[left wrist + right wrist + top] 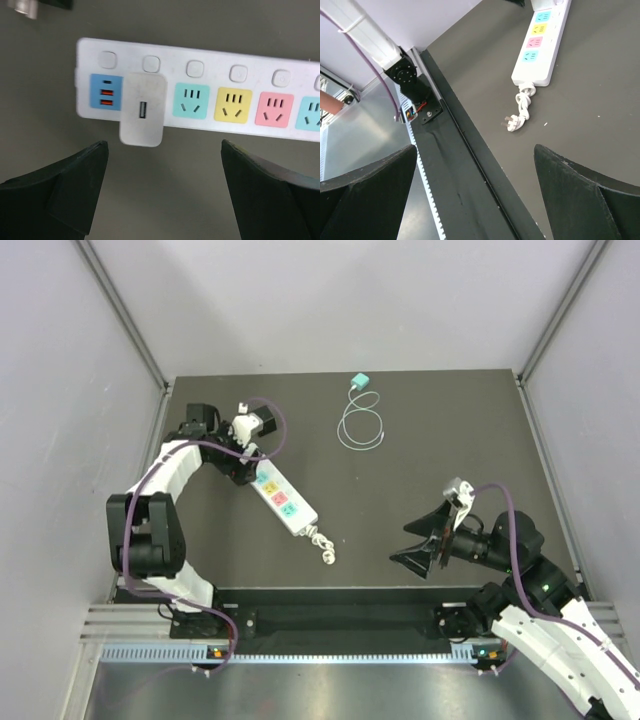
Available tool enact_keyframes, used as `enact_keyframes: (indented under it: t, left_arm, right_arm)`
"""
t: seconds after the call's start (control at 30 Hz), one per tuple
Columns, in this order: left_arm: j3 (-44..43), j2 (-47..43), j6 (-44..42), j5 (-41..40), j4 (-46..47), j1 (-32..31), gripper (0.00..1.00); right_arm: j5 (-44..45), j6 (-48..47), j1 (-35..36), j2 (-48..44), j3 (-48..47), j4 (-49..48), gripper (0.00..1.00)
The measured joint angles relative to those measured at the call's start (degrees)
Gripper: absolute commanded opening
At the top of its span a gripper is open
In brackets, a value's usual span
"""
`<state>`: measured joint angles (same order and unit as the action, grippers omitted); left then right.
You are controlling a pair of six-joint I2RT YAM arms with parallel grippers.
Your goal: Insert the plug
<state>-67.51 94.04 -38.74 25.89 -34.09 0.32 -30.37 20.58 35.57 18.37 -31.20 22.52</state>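
A white power strip (pixel 285 500) with coloured sockets lies on the dark table left of centre. In the left wrist view the strip (pixel 170 52) runs across the top, and a white USB charger plug (pixel 143 110) sits in it between the blue USB panel and a teal socket. My left gripper (pixel 246 468) hovers over the strip's far end. It is open and empty (pixel 165 167), with the plug just beyond its fingertips. My right gripper (pixel 415 542) is open and empty near the front right, and in its own view (pixel 475 150) it is over the table's front edge.
The strip's coiled cord and wall plug (pixel 325 545) lie at its near end and also show in the right wrist view (pixel 517 120). A teal adapter (pixel 360 381) with a looped white cable (pixel 360 427) lies at the back. A black rail (pixel 330 620) runs along the front edge.
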Motion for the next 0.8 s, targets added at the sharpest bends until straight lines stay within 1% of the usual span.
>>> enact_keyframes:
  t: [0.07,0.2,0.33,0.4,0.5,0.67,0.8]
  left_arm:
    - [-0.35,-2.67,1.66,-0.94,0.66,-0.31,0.99]
    - [-1.99,-7.26,7.82,-0.9,3.06,-2.43,0.99]
    - [-4.87,-10.91,18.27,-1.27,6.67,-5.6,0.99]
    - [-6.75,-12.66,24.79,-2.34,8.04,-6.75,0.99]
    - [-8.79,-15.8,31.58,-3.28,9.14,-6.93,0.99]
    - [-7.45,-23.17,37.51,-4.39,11.72,-6.73,0.99]
    - [-7.5,-24.74,40.83,-5.75,12.07,-6.78,0.97]
  right_arm:
    - [0.48,-0.02,0.0,0.11,0.0,0.04,1.0]
    - [1.46,0.0,0.02,1.05,0.0,0.48,1.0]
    - [3.04,0.04,0.02,2.08,0.0,1.16,1.0]
    - [3.96,0.2,0.0,2.73,-0.02,1.42,1.0]
    - [5.2,0.79,0.0,3.54,-0.2,2.19,1.0]
    - [7.41,2.27,0.0,4.98,-1.84,4.33,1.0]
    - [9.92,3.91,0.0,4.09,-1.9,5.53,1.0]
